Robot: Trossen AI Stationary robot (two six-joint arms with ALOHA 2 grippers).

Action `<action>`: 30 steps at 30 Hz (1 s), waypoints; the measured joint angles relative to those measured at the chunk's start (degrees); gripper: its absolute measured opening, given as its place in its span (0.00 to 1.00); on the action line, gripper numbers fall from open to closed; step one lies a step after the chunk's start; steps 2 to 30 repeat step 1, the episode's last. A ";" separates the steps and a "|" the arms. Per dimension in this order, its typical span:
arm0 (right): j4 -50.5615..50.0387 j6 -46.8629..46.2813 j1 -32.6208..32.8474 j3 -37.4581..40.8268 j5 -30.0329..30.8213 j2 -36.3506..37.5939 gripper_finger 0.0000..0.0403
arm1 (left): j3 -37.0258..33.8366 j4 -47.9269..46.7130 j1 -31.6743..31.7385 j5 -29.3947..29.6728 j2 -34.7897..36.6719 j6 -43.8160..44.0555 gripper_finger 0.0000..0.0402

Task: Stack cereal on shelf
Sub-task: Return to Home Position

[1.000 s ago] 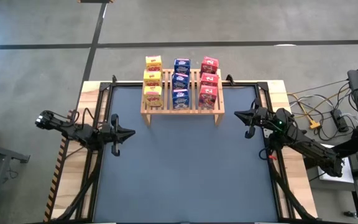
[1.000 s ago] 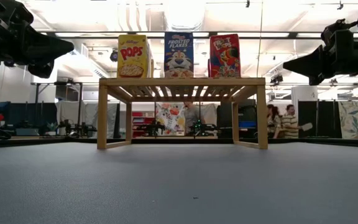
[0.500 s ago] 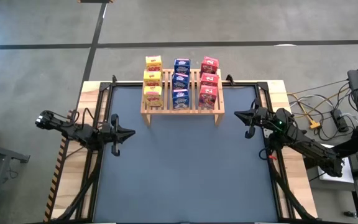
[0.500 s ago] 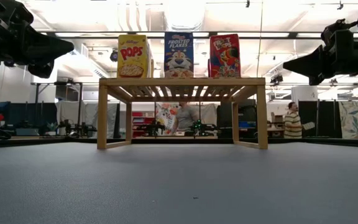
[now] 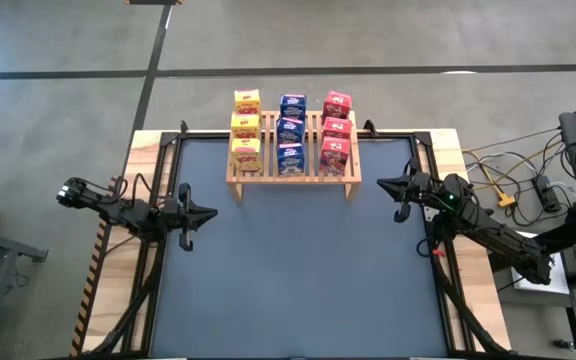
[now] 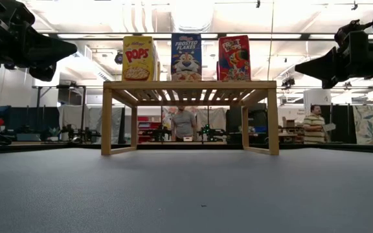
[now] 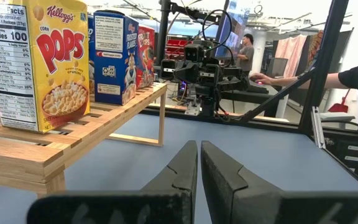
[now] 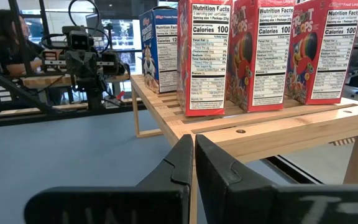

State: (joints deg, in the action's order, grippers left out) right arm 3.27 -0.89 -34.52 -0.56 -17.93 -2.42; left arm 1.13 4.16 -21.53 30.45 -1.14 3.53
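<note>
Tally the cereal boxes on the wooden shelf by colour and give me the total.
Yellow cereal boxes: 3
Blue cereal boxes: 3
Red cereal boxes: 3
Total: 9, all standing on the shelf.

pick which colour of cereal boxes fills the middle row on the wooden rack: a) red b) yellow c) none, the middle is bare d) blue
d: in the high view the blue boxes stand in the middle row of the rack, with the yellow boxes in a row on one side of them and the red boxes on the other.
</note>
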 joint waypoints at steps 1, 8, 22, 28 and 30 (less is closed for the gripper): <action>0.00 -0.02 0.00 0.00 0.00 0.00 0.02 | 0.00 0.02 0.00 0.00 0.01 0.00 0.01; 0.00 -0.02 0.00 0.00 0.00 0.00 0.02 | 0.00 0.02 0.00 0.00 0.01 0.00 0.01; 0.00 -0.02 0.00 0.00 0.00 0.00 0.02 | 0.00 0.02 0.00 0.00 0.01 0.00 0.01; 0.00 -0.02 0.00 0.00 0.00 0.00 0.02 | 0.00 0.02 0.00 0.00 0.01 0.00 0.01; 0.00 -0.02 0.00 0.00 0.00 0.00 0.02 | 0.00 0.02 0.00 0.00 0.01 0.00 0.01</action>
